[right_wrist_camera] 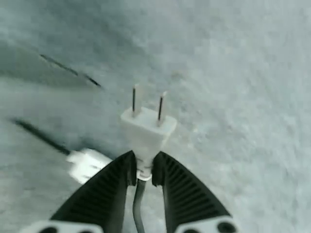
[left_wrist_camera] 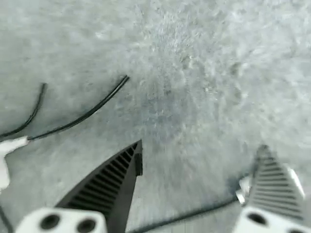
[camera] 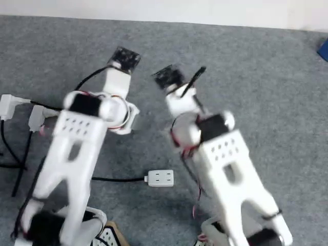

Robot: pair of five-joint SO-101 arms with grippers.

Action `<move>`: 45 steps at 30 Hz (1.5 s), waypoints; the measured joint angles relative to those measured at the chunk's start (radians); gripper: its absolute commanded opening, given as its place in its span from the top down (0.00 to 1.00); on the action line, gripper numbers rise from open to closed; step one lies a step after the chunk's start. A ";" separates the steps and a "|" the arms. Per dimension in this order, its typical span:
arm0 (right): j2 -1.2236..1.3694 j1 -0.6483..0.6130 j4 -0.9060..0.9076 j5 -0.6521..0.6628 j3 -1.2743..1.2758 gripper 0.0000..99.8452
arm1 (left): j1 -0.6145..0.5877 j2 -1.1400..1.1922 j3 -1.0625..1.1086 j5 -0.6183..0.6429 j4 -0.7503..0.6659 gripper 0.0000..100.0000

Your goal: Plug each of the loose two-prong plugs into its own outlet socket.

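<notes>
Plug [right_wrist_camera: 146,127], white and two-pronged, gripped at its base by the closed right tool [right_wrist_camera: 144,162] above the grey carpet [right_wrist_camera: 243,73]; left tool [left_wrist_camera: 200,145] stands wide open; outlet socket [camera: 160,178] lies between both arms.

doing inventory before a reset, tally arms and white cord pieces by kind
arms: 2
plug held in right gripper: 1
outlet socket block: 1
other white cord ends, kind unclear: 2
total: 6

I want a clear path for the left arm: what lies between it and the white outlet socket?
A black cord runs over grey carpet from the outlet socket to beneath the left arm, seen in the high view.
</notes>
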 measured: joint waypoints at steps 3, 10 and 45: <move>-0.091 -0.092 -0.041 0.002 0.078 0.99 | -0.008 -0.161 0.023 -0.002 0.078 0.60; -0.137 -0.167 -0.089 0.025 0.189 0.99 | -0.133 -0.509 0.316 -0.002 -0.037 0.60; -0.095 -0.160 -0.203 0.025 0.325 0.99 | -0.031 -0.546 0.512 -0.002 -0.140 0.60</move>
